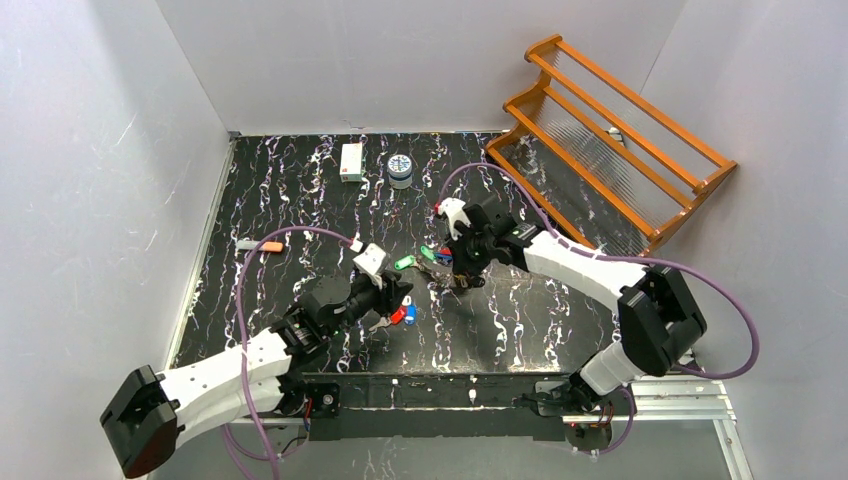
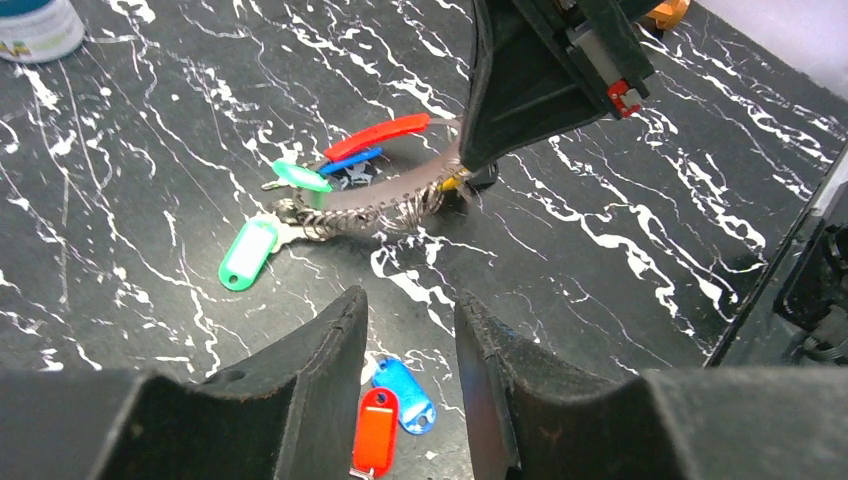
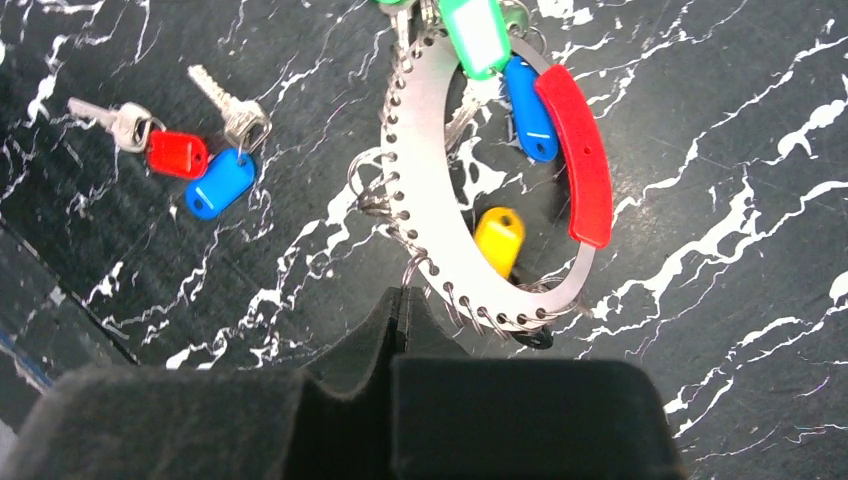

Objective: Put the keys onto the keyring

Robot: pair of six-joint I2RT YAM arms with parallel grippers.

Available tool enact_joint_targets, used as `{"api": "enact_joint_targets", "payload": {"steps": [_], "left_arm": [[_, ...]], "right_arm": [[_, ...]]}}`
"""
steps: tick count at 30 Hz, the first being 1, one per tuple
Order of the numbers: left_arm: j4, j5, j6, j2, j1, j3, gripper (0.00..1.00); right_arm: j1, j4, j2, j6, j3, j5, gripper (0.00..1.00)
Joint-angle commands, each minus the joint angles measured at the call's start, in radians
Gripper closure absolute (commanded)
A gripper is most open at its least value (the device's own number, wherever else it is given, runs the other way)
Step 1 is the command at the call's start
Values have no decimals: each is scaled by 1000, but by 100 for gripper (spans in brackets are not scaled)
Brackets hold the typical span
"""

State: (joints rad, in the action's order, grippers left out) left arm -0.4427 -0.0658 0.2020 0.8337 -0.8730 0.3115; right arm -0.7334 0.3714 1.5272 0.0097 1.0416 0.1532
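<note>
Okay, perforated silver metal keyring (image 3: 412, 190) with green, blue, red and yellow tags is mid black marbled bench (image 1: 300, 190), my right claw (image 3: 400, 310) clamped on its rim. Two silver keys (image 3: 178, 153), red and blue tagged, lie under my left claw (image 2: 410, 320), which is open and empty.

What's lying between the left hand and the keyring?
Nothing: in the left wrist view only bare marbled table separates the left hand from the keyring; the red- and blue-tagged keys show between its fingers.
</note>
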Motion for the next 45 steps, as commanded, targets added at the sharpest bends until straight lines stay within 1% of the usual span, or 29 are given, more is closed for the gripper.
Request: {"api": "enact_joint_targets", "payload": {"steps": [1,4,8,11,14,15,17,21,26,29,32,35,36,38,39,41,42,43,45], "left_arm": [[41,22,-151,-33,-4,67,63],[44,59,-228,-34,-3,82,63],[8,161,-329,-16,-3,84,64],[-44,244,-398,11,-3,79,66],[-92,292,-451,53,-3,80,66],[-104,305,-466,72,-3,81,66],[-111,321,-492,105,-3,88,67],[-127,316,-471,146,-3,96,67],[-153,282,-382,169,-3,82,66],[-172,251,-293,180,-3,68,66],[-181,206,-168,193,-3,48,65],[-182,155,-68,201,-3,27,65],[-182,133,-34,202,-3,19,65],[-182,91,26,203,-3,5,64],[-182,81,56,205,-3,-1,64],[-182,39,96,212,-4,-11,64],[-182,29,111,219,-3,-13,64],[-182,26,127,226,-3,-15,64],[-182,26,146,237,-3,-17,64]], "right_arm": [[1,13,-86,-113,-18,89,99],[2,10,-131,-162,-29,130,99],[3,-15,-210,-220,-55,188,99],[3,-59,-285,-254,-105,218,99],[3,-117,-359,-283,-166,239,99],[3,-141,-379,-286,-190,240,99],[2,-175,-405,-252,-225,179,99],[2,-186,-398,-155,-258,75,99],[3,-184,-323,12,-273,-11,99],[3,-168,-280,168,-272,-89,99],[2,-139,-244,329,-266,-184,99],[3,-113,-213,400,-258,-147,99],[2,-121,-211,420,-265,-123,96],[2,-144,-214,455,-286,-100,85],[3,-151,-215,472,-296,-102,76],[8,-156,-212,504,-310,-121,53],[13,-152,-205,519,-315,-134,44],[21,-149,-196,532,-317,-137,39],[49,-137,-166,541,-313,-119,36]]}}
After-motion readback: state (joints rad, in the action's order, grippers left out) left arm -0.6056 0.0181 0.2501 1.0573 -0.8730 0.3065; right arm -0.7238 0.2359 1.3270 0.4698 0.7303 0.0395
